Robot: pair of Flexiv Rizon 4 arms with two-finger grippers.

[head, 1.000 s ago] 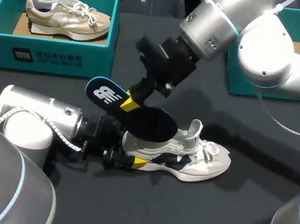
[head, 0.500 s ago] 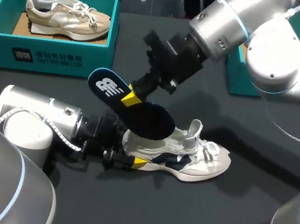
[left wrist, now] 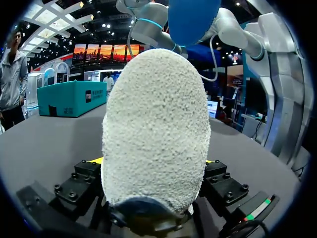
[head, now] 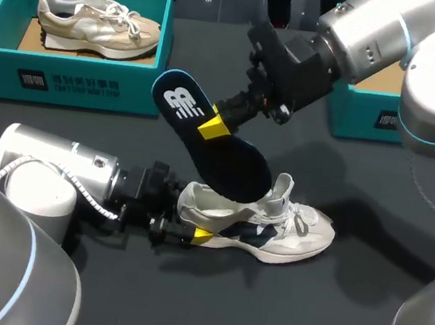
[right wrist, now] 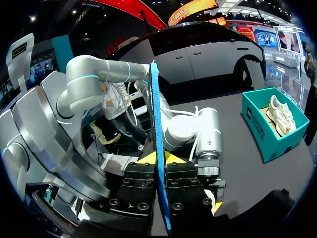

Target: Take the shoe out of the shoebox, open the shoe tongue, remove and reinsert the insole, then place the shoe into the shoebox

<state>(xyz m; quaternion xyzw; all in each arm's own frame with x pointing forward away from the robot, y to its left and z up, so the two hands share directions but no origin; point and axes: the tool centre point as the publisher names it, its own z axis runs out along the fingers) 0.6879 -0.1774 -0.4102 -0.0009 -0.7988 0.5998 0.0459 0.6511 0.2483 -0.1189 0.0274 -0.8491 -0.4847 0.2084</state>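
A white and navy shoe (head: 289, 228) stands on its sole on the dark table, toe to the right. My left gripper (head: 190, 217) grips its heel from both sides; in the left wrist view the white heel (left wrist: 156, 129) fills the space between the left gripper (left wrist: 154, 163) fingers. Held in the air just above the shoe's opening is the blue insole (head: 212, 142), tilted, with my right gripper (head: 213, 126) shut on its middle. In the right wrist view the insole (right wrist: 157, 148) stands edge-on between the right gripper (right wrist: 159, 158) fingers.
A teal shoebox (head: 77, 72) at the back left holds a beige shoe (head: 99, 23). A second teal shoebox (head: 368, 114) stands at the back right, partly hidden by my right arm. Bare table lies in front of the shoe.
My right gripper has lifted the insole up and to the right, away from the shoe's opening. The left gripper and the shoe have stayed in place.
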